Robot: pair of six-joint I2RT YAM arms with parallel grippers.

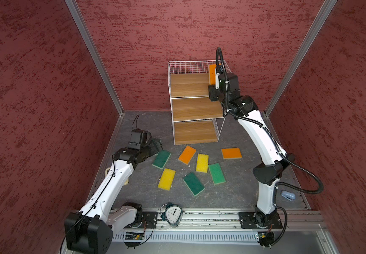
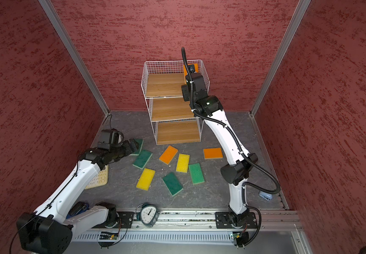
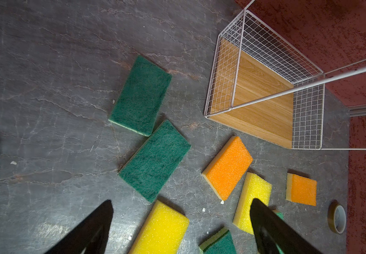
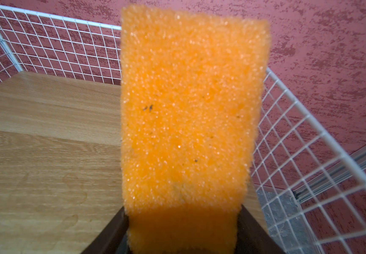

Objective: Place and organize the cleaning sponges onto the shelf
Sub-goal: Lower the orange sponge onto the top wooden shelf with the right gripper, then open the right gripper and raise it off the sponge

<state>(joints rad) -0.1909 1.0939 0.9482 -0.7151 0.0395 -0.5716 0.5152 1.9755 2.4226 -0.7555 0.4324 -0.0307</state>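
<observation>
My right gripper [image 4: 183, 211] is shut on an orange sponge [image 4: 190, 110] and holds it on end above the top board of the shelf [image 4: 45, 132], by its back right corner [image 1: 212, 73]. The shelf [image 1: 190, 85] is a white wire rack with three wooden boards, all bare. Several sponges lie on the floor in front of it: orange [image 1: 187, 154], orange [image 1: 231, 153], yellow [image 1: 202, 162], yellow [image 1: 166, 178], green [image 1: 161, 159], green [image 1: 193, 183], green [image 1: 216, 173]. My left gripper [image 3: 182, 204] hangs open over another green sponge [image 2: 139, 145].
An alarm clock [image 1: 173, 214] leans on the front rail. A blue stapler [image 1: 287, 195] lies at the front right. A cream calculator [image 2: 97, 179] sits under the left arm. A tape roll [image 3: 337, 216] lies near the right wall. Red walls close in three sides.
</observation>
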